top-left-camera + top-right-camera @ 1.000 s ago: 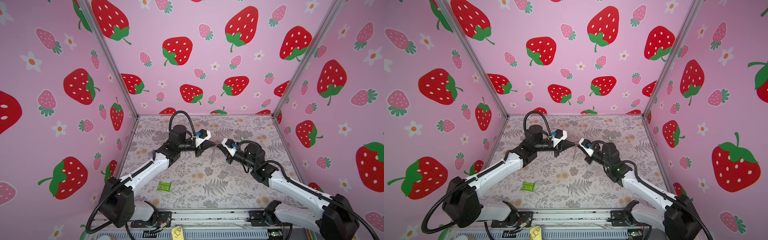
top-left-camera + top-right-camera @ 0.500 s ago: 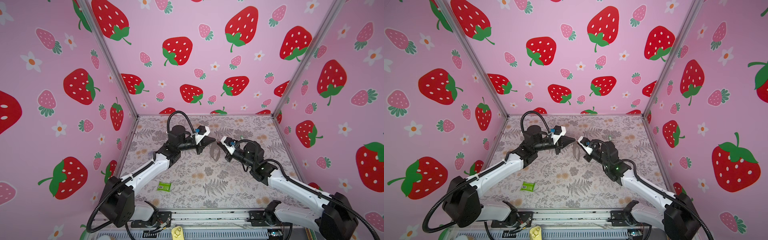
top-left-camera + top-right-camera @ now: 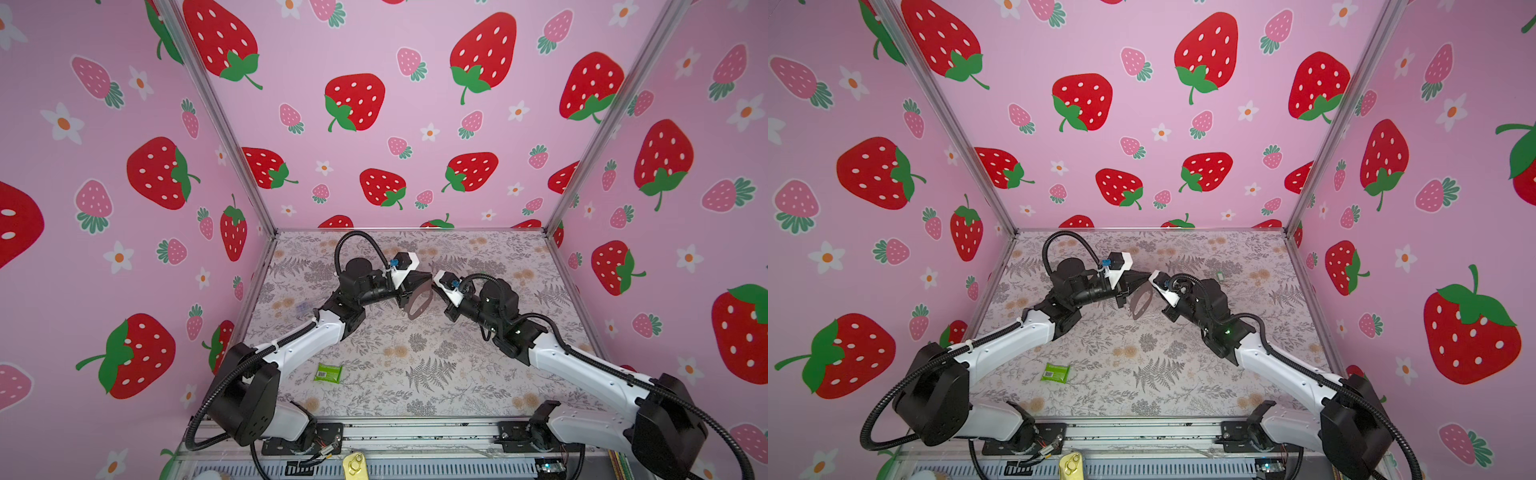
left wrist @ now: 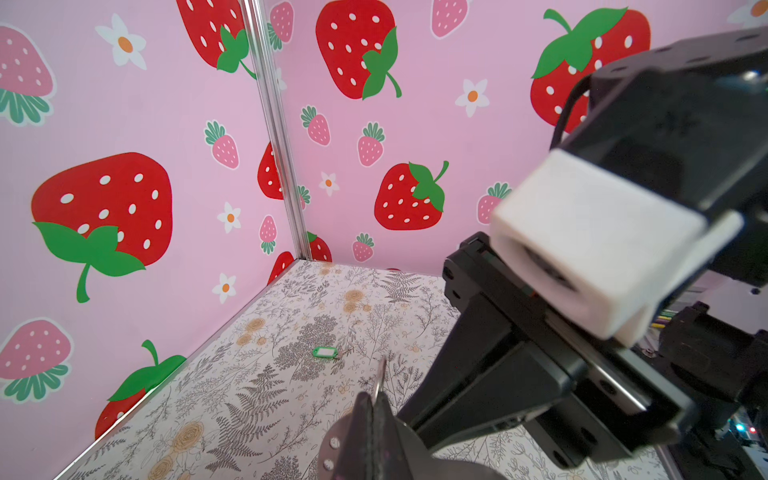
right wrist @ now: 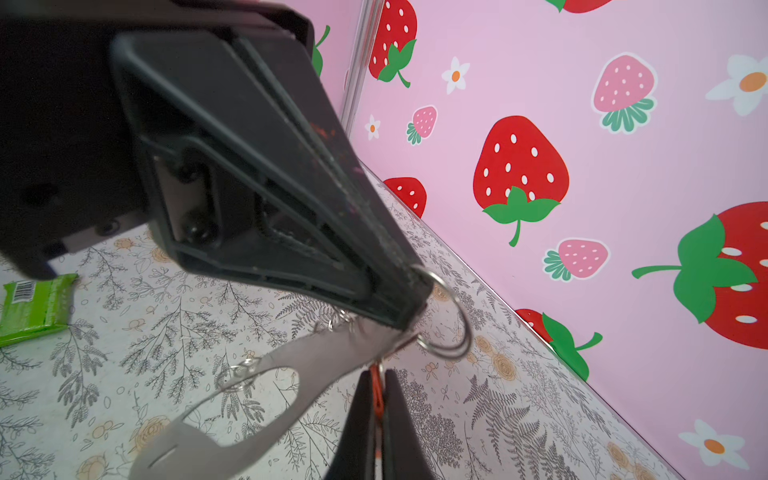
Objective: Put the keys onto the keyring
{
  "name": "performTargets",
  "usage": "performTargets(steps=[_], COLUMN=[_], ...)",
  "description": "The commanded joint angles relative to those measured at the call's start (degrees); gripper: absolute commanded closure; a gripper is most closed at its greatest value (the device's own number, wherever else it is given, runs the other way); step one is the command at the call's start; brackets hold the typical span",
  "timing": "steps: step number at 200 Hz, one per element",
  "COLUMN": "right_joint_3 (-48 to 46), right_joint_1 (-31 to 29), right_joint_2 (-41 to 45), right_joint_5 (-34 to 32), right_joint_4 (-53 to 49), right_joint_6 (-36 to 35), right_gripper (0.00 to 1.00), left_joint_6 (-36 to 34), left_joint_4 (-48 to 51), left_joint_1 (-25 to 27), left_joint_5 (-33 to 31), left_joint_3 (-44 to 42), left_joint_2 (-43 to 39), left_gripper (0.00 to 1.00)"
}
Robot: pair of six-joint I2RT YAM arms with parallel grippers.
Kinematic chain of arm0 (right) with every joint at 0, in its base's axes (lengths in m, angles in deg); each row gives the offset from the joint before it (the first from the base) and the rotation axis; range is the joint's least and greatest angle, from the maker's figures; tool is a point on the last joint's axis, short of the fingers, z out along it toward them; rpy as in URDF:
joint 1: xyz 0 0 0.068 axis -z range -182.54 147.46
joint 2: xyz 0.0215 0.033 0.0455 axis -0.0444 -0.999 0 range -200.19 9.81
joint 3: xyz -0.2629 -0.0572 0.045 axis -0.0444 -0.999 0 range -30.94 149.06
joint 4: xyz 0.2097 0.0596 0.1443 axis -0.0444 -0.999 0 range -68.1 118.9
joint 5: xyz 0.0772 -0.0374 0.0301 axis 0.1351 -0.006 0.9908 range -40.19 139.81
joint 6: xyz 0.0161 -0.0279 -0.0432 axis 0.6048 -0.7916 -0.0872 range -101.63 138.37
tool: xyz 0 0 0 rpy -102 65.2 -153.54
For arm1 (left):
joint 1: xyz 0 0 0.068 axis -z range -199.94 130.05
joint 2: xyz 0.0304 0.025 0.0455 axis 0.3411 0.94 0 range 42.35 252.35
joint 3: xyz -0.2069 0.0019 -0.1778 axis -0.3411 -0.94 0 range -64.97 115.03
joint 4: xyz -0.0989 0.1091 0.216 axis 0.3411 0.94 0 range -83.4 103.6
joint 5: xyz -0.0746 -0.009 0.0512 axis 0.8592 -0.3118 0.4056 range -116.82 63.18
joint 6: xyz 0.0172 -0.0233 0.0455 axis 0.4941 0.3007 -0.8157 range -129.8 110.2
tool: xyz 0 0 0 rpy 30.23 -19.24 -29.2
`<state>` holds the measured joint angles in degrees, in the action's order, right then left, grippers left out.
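Left hand point(image 5: 410, 306) pinches keyring point(image 5: 332, 349) dangling just beneath.

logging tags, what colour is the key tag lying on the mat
Green key tag; clearest in the left wrist view.

This is a robot test cell, the sort of staged enclosure found in a robotics lab, not a lived-in room. Three flat wall panels point(image 3: 374, 124) printed with pink strawberry wallpaper box in a small tabletop point(image 3: 415, 361) covered in a grey fern-and-flower print. Bare aluminium posts point(image 3: 222, 124) join the panels at the corners. A slotted aluminium rail point(image 3: 415, 432) runs along the front edge, and the left arm point(image 3: 307, 345) and the right arm point(image 3: 582, 370) are bolted to it on black plates. Ribbed black cable conduit point(image 3: 337, 255) loops off the arms, and loose wiring point(image 3: 322, 451) shows below the rail.
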<state>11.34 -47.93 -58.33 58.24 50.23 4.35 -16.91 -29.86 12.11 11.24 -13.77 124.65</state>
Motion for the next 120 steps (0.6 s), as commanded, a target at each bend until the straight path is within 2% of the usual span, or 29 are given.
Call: performTargets(steps=[1, 29, 79, 120], right_joint_3=[2.19, 2.11, 1.23, 1.61], right_joint_1=[-0.68, -0.7, -0.74, -0.74], right_joint_2=[-0.19, 0.75, 4.7, 6.81], right_joint_5=[1.11, -1.11, -7.15, -8.11], right_joint_4=[-1.02, -1.99, -3.65, -2.82], right_joint_6=[-0.49, -0.89, -1.58, -2.79], right_gripper=[1.0, 1.0, 1.0, 1.0], left_joint_6=[1.93, 0.84, -5.25, -8.14], left_joint_4=[-7.67, -7.26, 0.87, 4.72], left_joint_1=[0.36, 0.47, 0.46, 0.47], left_joint_5=[-1.39, -1.74, -3.18, -2.49], left_joint_3=[-0.24, -0.57, -0.02, 0.24], left_joint_2=[0.3, -0.01, -2.67, -3.54], left_gripper=[1.0, 1.0, 1.0, 1.0])
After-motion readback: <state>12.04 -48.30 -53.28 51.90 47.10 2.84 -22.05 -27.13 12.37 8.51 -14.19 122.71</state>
